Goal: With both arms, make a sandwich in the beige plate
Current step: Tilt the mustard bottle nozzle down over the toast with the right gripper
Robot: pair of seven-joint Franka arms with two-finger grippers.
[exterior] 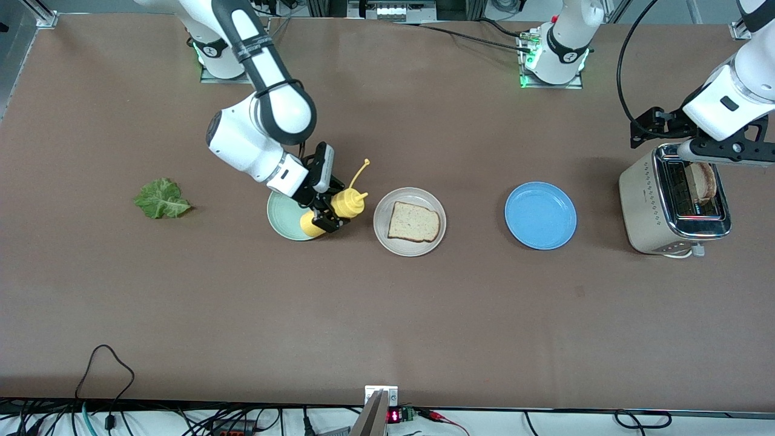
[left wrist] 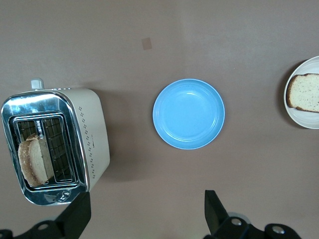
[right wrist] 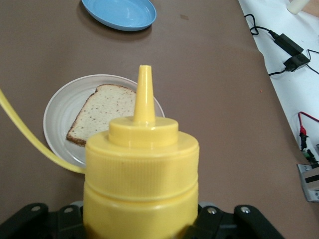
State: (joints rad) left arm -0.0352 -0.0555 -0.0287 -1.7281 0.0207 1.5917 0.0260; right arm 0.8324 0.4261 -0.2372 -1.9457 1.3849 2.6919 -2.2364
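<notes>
**A:** Your right fingers (exterior: 323,219) are clamped on the body of the yellow mustard bottle (exterior: 346,204), which leans with its nozzle toward the beige plate (exterior: 382,233). I judge you hold it that way because the sauce is meant for the bread slice (exterior: 413,222) lying there. The bottle is over the mint-green plate (exterior: 283,217), just beside the beige one, so it has not yet reached the bread.

**B:** And your left fingers (left wrist: 144,214)?

**A:** Spread wide with nothing between them, hanging over the toaster (exterior: 674,203) at the left arm's end of the tabletop (exterior: 387,315). That placement makes sense to me: the second bread slice (left wrist: 35,162) stands upright in one toaster slot, and open fingers above it look ready to reach down for it.

**B:** So what does each container hold?

**A:** The beige plate carries one slice, flat, a little off-centre. The blue plate (exterior: 540,215), between the beige plate and the toaster, holds nothing. The mint-green plate seems bare too, though your right arm hides part of it. One toaster slot holds the slice; the other looks vacant.

**B:** The lettuce?

**A:** The lettuce leaf (exterior: 161,199) lies on the bare tabletop toward the right arm's end, well apart from every plate. By my reckoning you are early on: one layer down, with sauce, leaf and top slice to come.
</notes>
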